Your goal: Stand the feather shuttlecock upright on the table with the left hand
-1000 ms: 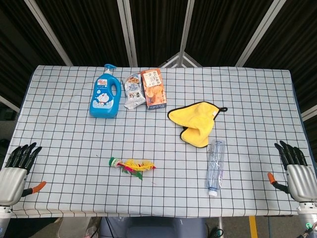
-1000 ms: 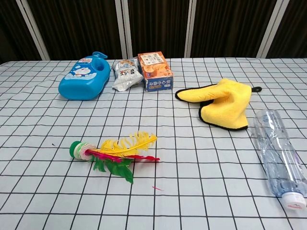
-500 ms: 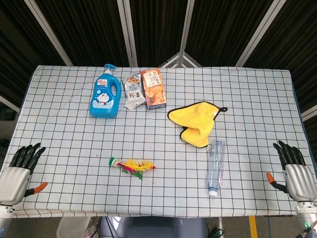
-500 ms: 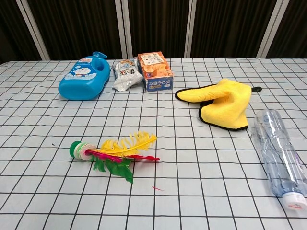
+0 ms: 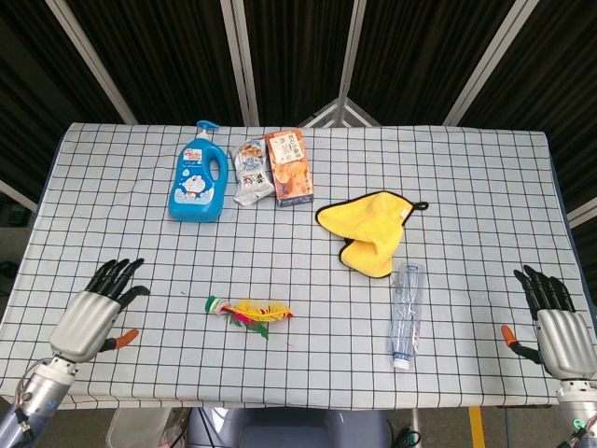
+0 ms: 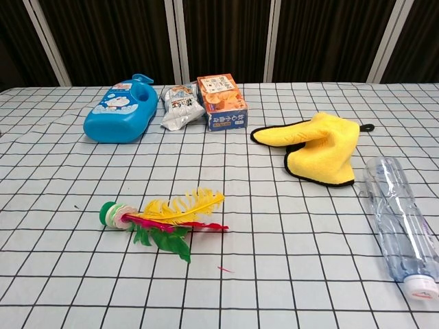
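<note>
The feather shuttlecock (image 5: 247,313) lies flat on the checked tablecloth, its green and white base to the left and its yellow, red and green feathers to the right; the chest view shows the shuttlecock (image 6: 161,218) in the same pose. My left hand (image 5: 91,313) hovers over the table's near left part, well left of the shuttlecock, fingers spread and empty. Near the front right corner my right hand (image 5: 552,327) is open and holds nothing. Neither hand appears in the chest view.
At the back stand a blue detergent bottle (image 5: 198,182), a snack bag (image 5: 250,171) and an orange box (image 5: 289,167). A yellow cloth (image 5: 368,229) lies right of centre. A clear plastic bottle (image 5: 405,313) lies near the front right.
My left hand has moved right and forward, from the table's left edge onto the tablecloth toward the shuttlecock. The right hand and all objects have stayed put.
</note>
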Controlling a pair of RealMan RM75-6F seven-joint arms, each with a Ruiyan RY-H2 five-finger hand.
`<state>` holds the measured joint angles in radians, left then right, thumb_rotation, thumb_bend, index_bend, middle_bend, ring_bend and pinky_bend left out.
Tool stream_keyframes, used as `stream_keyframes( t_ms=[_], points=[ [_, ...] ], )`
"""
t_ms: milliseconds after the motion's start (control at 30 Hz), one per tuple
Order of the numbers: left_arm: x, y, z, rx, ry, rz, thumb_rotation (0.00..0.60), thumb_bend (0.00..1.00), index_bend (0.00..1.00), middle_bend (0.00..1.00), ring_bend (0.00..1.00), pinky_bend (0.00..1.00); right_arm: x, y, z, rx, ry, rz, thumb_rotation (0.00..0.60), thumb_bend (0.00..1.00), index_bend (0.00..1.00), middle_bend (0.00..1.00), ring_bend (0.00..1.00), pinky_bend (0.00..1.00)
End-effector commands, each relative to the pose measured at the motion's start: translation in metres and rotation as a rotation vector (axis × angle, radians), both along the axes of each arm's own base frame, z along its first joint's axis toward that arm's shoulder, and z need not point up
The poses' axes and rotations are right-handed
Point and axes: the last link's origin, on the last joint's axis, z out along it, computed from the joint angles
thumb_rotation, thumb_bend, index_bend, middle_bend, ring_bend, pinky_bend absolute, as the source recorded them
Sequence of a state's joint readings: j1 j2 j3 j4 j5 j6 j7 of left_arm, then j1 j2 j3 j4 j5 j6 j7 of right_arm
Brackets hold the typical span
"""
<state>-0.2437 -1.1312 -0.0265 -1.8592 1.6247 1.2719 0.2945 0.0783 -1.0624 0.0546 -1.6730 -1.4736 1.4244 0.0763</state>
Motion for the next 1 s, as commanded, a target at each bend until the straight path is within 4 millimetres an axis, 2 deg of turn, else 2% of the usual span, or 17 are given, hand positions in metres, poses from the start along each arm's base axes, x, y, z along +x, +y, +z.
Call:
stream_keyframes(
  t_ms=[33,200,500,733,1000],
  points=[
    [0.035,0.02,-0.027,-0.036,0.005,-0.051,0.6,0.31,0.37,0.03,0.0,0.0,0.0,0.0,0.001,-0.002,-0.002,-0.002,0.6,0.39,0.0,0.0,0.0,0.0],
    [0.057,0.03,-0.068,-0.056,0.032,-0.086,0.6,0.33,0.46,0.05,0.0,0.0,-0.002,0.001,0.002,-0.008,-0.01,-0.01,0.6,0.39,0.0,0.0,0.0,0.0],
    [0.077,0.029,-0.131,-0.107,0.096,-0.112,0.6,0.39,0.49,0.06,0.0,0.0,-0.003,0.002,0.005,-0.013,-0.019,-0.017,0.6,0.39,0.0,0.0,0.0,0.0],
    [0.088,0.029,-0.154,-0.125,0.108,-0.112,0.6,0.4,0.49,0.06,0.0,0.0,-0.003,0.003,0.007,-0.015,-0.022,-0.019,0.6,0.39,0.0,0.0,0.0,0.0],
    [0.093,0.026,-0.168,-0.142,0.108,-0.106,0.6,0.45,0.5,0.06,0.0,0.0,-0.003,0.003,0.007,-0.017,-0.032,-0.021,0.6,0.39,0.0,0.0,0.0,0.0]
  ],
)
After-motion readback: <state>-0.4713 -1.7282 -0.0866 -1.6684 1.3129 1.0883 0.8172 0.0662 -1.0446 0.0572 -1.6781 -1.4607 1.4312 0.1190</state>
